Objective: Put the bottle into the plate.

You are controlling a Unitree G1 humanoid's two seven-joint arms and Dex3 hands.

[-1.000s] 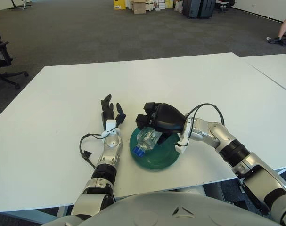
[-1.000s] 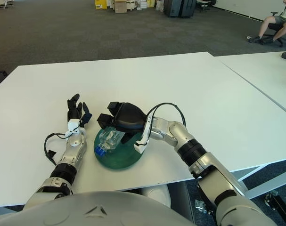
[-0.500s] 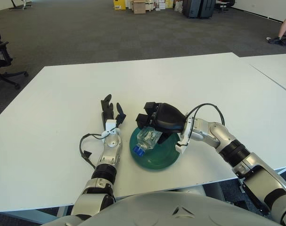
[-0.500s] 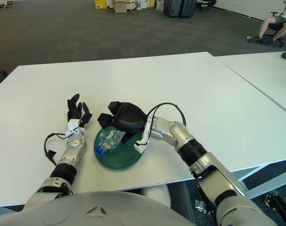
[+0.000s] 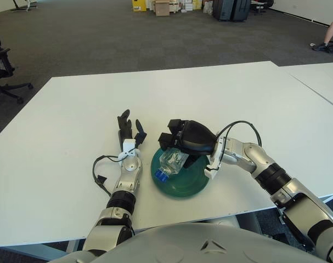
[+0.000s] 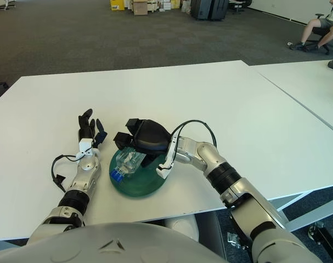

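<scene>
A clear plastic bottle with a blue cap lies tilted in the dark green plate near the table's front edge. Its cap end points toward me and to the left. My right hand reaches in from the right and covers the bottle's far end, its black fingers curled around it. My left hand shows just left of the plate, fingers stretched out flat and pointing away from me, holding nothing.
The white table stretches far behind the plate. A black cable loops beside my left wrist. A second white table adjoins on the right. An office chair stands on the carpet at far left.
</scene>
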